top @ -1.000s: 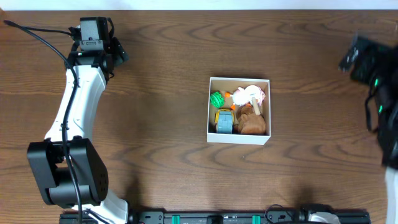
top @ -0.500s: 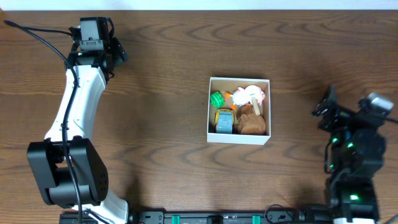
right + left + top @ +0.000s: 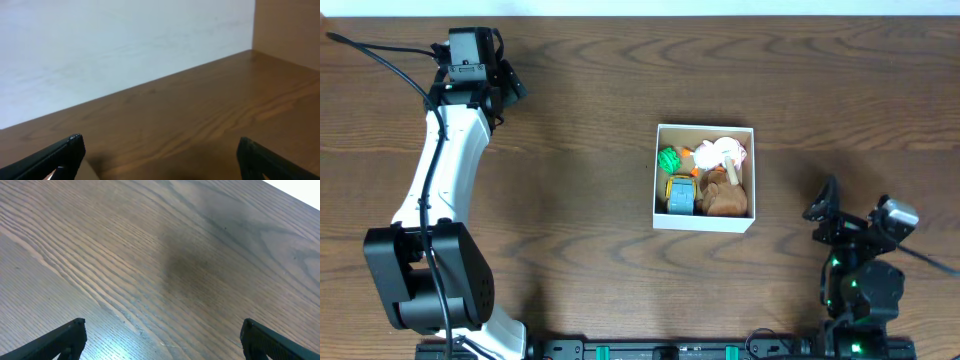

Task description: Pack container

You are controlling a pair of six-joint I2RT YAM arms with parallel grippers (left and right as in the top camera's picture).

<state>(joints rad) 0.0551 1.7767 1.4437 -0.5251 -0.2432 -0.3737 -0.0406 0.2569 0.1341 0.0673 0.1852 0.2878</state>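
Observation:
The container (image 3: 703,224), a square box with white walls and a brown inside, sits on the table right of centre. It holds a green toy (image 3: 669,159), a white and pink toy (image 3: 720,152), a blue and yellow toy (image 3: 680,194) and a brown toy (image 3: 726,198). My left gripper (image 3: 511,85) is at the far left, well away from the box; its wrist view shows it open (image 3: 162,337) over bare wood. My right gripper (image 3: 823,203) is at the lower right, apart from the box, and it is open and empty (image 3: 160,155).
The brown wooden table (image 3: 570,200) spreads around the box. The left arm (image 3: 440,190) runs along the left side. The right arm's base (image 3: 860,290) is at the front right edge. A pale wall (image 3: 125,45) shows beyond the table's far edge.
My right arm has swung from the right edge down and inward to the lower right of the table, folding low. The left arm and the box have not moved.

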